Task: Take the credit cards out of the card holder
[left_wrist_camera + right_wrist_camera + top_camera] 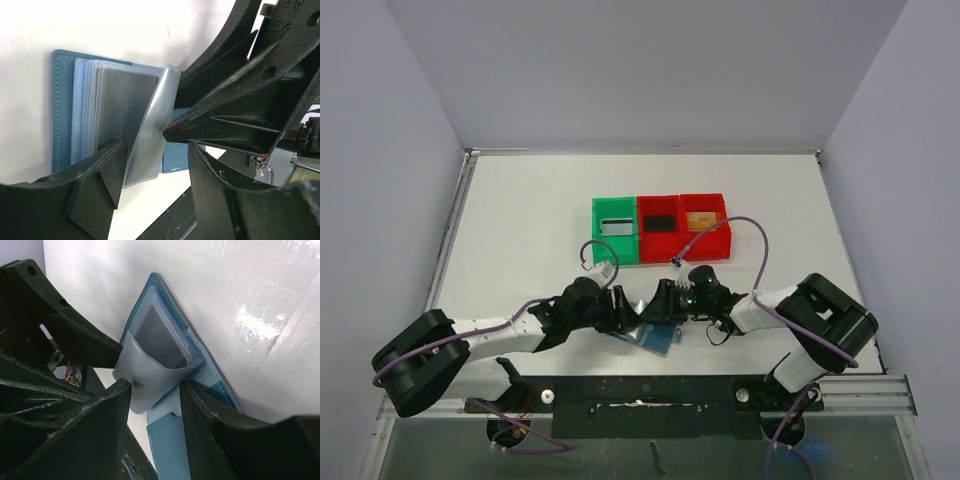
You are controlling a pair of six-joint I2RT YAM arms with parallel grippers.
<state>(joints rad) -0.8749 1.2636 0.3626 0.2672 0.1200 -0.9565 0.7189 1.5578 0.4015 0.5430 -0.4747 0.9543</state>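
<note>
The card holder [661, 339] is a light-blue wallet lying open near the table's front edge, with both grippers over it. In the left wrist view the card holder [62, 110] shows clear sleeves, and a dark grey credit card [122, 105] sits in the top one. One clear sleeve page [152, 140] is lifted and hangs between the open fingers of my left gripper [156, 150]. My right gripper [155, 385] is open too, with a bowed sleeve pocket [150, 372] loosely between its fingers. The left gripper [625, 316] and right gripper [665, 300] nearly touch.
Three small bins stand in a row behind the arms: a green bin [599, 246] with a pale card, a red bin [658, 246] with a dark card, and a red bin [705, 243] with a golden card. A black rail runs along the front edge.
</note>
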